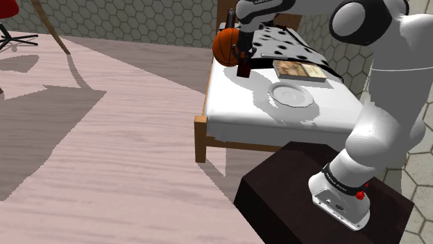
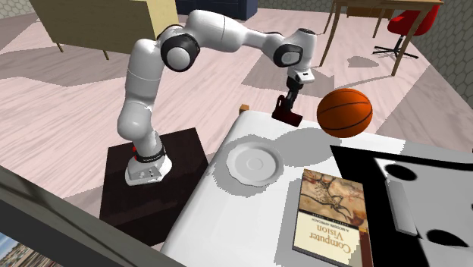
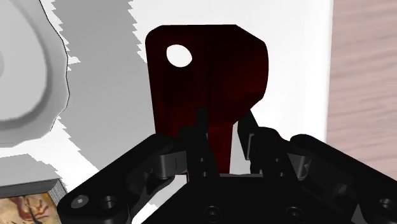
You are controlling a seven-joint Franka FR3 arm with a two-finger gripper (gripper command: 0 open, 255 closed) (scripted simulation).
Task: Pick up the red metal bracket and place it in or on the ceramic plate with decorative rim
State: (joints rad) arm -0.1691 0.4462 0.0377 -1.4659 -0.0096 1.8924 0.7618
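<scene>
The end effector (image 3: 224,126) clamps the dark red bracket (image 3: 210,70), which juts out ahead of it.

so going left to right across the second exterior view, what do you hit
stand → white plate → dark red bracket, clasped in the gripper → basketball. The book is left out: it lies nearer the camera and spans the stretch under both bracket and basketball.

basketball (image 2: 345,112) near book (image 2: 330,215) on white bed (image 1: 232,111); red chair (image 2: 409,19) far off.
</scene>
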